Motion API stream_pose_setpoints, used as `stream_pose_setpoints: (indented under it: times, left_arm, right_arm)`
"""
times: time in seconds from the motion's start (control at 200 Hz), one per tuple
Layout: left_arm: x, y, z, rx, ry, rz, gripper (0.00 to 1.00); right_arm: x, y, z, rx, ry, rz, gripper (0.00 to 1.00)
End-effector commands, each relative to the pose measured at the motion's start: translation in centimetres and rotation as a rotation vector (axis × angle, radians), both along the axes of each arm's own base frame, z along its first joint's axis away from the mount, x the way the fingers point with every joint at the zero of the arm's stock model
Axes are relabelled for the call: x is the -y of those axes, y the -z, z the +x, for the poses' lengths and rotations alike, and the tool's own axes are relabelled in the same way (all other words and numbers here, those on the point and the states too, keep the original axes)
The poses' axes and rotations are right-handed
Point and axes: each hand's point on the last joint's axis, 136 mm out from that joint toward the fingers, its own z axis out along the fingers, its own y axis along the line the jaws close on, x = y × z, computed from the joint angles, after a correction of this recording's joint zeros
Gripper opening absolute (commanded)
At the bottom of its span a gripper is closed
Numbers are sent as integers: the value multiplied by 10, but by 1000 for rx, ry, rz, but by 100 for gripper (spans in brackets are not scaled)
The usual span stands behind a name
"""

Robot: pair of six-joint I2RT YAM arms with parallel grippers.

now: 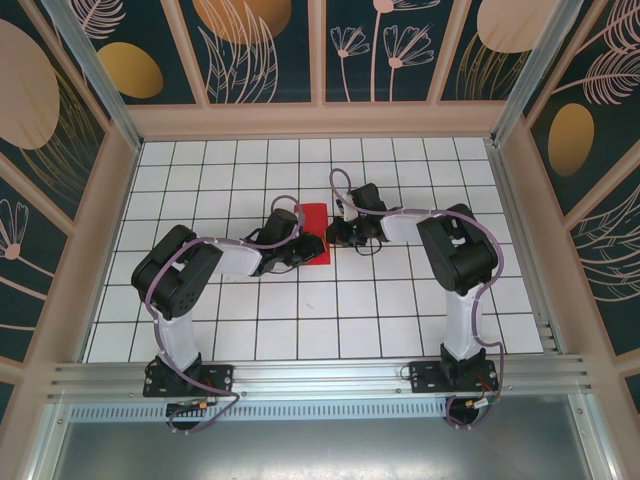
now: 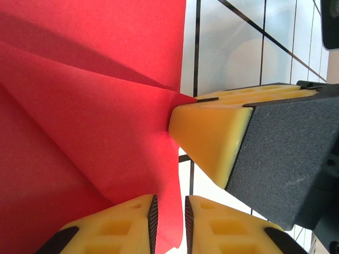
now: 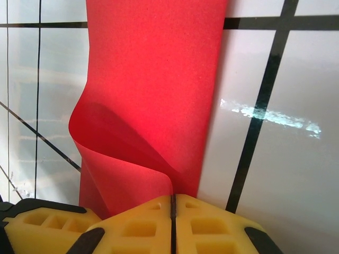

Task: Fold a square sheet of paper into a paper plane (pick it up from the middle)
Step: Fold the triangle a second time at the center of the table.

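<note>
2 arms reach in over the middle of the bench in the top view. The paper lies between them as a red oblong with its sides folded in. The left fingers sit over its near part and the right fingers at its right edge. Nothing is dart-shaped yet, so I judge this an early fold, with most of the creasing left to do.

From the left wrist, the paper shows 2 slanting fold lines that run to a point. That point touches the tip of the right fingers. The left fingers stand a narrow slit apart with a strip of paper running through it. Whether they pinch it or only straddle it, I cannot tell.

From the right wrist, the right fingers are pressed together. The paper curls up off the bench into their seam, so they appear to pinch its near edge.

To do the fold well, the right side should carry its edge over slowly and low. The left side should hold the layers down at the crease so the sheet cannot slide. Paper this thin is likely to buckle if pulled, so let go only once the flap lies true along the fold line.
</note>
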Motion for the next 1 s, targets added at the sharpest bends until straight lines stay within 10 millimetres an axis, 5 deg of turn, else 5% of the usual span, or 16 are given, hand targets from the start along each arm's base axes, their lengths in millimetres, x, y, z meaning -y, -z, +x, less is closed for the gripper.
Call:
stream_pose_setpoints:
  times: [0.0, 0.52, 0.996]
  left_arm:
    - [1, -2, -2, 15, 17, -13, 26]
    - [-2, 3, -2, 8, 7, 0, 28]
    - [-8, 15, 3, -14, -28, 53, 21]
  right_arm:
    - [-9, 0, 8, 23, -1, 6, 11]
    - [-2, 27, 5, -95, 58, -66, 11]
    - [-3, 25, 3, -109, 57, -62, 11]
